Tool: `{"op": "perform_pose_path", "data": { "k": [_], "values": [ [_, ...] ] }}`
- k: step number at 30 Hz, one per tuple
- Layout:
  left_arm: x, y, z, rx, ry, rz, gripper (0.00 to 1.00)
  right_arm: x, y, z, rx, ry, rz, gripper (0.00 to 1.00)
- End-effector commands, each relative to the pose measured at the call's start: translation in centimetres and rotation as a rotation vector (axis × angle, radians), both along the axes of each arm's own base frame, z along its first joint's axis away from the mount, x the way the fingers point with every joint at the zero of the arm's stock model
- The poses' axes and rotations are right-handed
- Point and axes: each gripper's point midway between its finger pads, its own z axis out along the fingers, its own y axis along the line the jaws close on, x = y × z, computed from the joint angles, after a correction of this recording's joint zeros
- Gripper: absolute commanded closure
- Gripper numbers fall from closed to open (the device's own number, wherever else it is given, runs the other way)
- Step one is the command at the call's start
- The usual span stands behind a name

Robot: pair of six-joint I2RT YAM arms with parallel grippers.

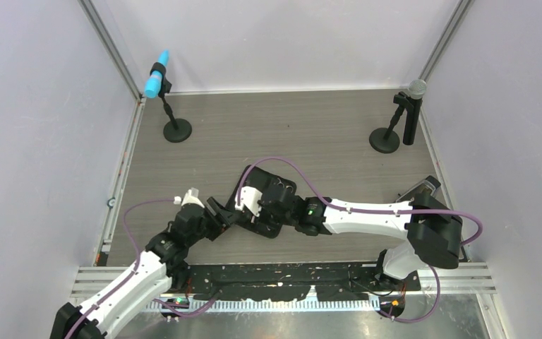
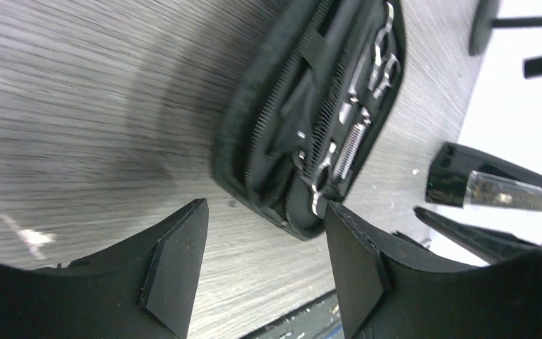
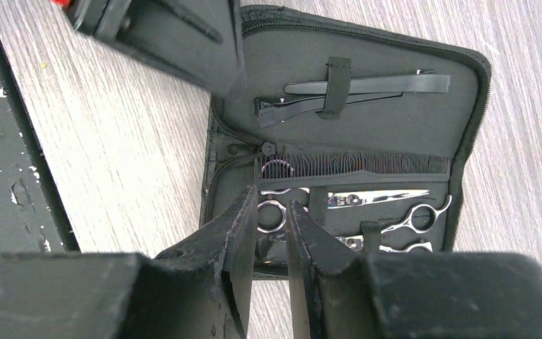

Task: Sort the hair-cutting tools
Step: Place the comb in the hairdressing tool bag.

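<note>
An open black zip case [image 1: 282, 182] lies on the table with the hair-cutting tools strapped inside. In the right wrist view it holds two black clips [image 3: 367, 85], a long black comb [image 3: 367, 166] and two silver scissors, one [image 3: 374, 198] above the other [image 3: 402, 246]. My right gripper [image 3: 272, 194] is over the case's near-left corner, its fingers close together on either side of the upper scissors' ring handle [image 3: 261, 224]. My left gripper [image 2: 265, 233] is open and empty, just above the table by the case's [image 2: 254, 141] end.
A blue-tipped microphone [image 1: 159, 74] on a round base [image 1: 177, 131] stands back left. A grey-headed one [image 1: 413, 106] stands back right. A black strip [image 1: 289, 272] runs along the table's near edge. The left arm's fingers [image 3: 183, 35] reach over the case's left corner.
</note>
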Motion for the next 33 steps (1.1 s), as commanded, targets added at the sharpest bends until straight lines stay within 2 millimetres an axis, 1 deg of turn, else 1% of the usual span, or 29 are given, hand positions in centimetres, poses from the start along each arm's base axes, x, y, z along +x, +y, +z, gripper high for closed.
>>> {"op": "perform_pose_path", "data": {
  "k": [1,3,7,10,13,15,16,17,18,19,20,21,22,23,26,27,33],
  "values": [
    [1.1,2.3,-0.4,0.102,0.017,0.056,0.36,0.2,0.7,0.9,0.056,0.004,-0.017,0.69],
    [1.5,2.5,-0.6,0.111,0.021,0.056,0.36,0.0,0.9,0.8,0.063,0.013,-0.015,0.69],
    [2.4,1.9,-0.2,0.098,0.008,0.024,0.37,-0.1,1.1,0.7,0.070,0.023,-0.014,0.69],
    [2.9,1.1,0.1,0.089,0.004,-0.010,0.41,-0.2,1.4,0.6,0.077,0.035,-0.013,0.69],
    [3.3,0.7,-0.2,0.085,0.013,-0.025,0.48,-0.4,1.9,0.7,0.084,0.040,-0.019,0.67],
    [3.4,0.4,-0.3,0.081,0.017,-0.035,0.55,-0.5,2.3,0.3,0.077,0.054,-0.038,0.65],
    [3.4,0.3,-0.4,0.077,0.020,-0.039,0.61,-0.5,2.5,0.4,0.073,0.052,-0.047,0.64],
    [3.4,0.1,-0.4,0.073,0.022,-0.046,0.66,-0.8,2.7,-0.2,0.060,0.064,-0.050,0.64],
    [3.4,0.0,-0.4,0.067,0.024,-0.052,0.73,-0.7,2.8,-0.1,0.052,0.062,-0.063,0.63],
    [3.3,-0.2,-0.3,0.060,0.024,-0.058,0.81,-0.8,2.9,-0.7,0.033,0.069,-0.077,0.63],
    [3.4,-0.3,-0.2,0.054,0.020,-0.060,0.87,-0.8,3.2,-0.5,0.026,0.071,-0.082,0.63],
    [3.3,-0.3,0.0,0.047,0.016,-0.061,0.91,-1.0,3.3,-1.1,0.006,0.073,-0.088,0.63],
    [3.3,-0.3,0.1,0.041,0.013,-0.059,0.95,-1.4,3.6,-1.1,-0.003,0.072,-0.084,0.62],
    [3.2,-0.3,0.2,0.033,0.010,-0.056,0.97,-1.4,3.6,-1.7,-0.020,0.070,-0.090,0.62],
    [3.0,-0.1,0.5,0.020,0.005,-0.037,0.99,-1.7,4.0,-2.2,-0.044,0.068,-0.088,0.62],
    [2.9,0.0,0.6,0.019,0.005,-0.034,0.99,-1.6,4.0,-2.6,-0.056,0.067,-0.094,0.63],
    [2.6,0.2,1.1,0.011,-0.010,-0.024,0.99,-1.0,3.9,-3.5,-0.125,0.040,-0.103,0.68]
  ]
}}
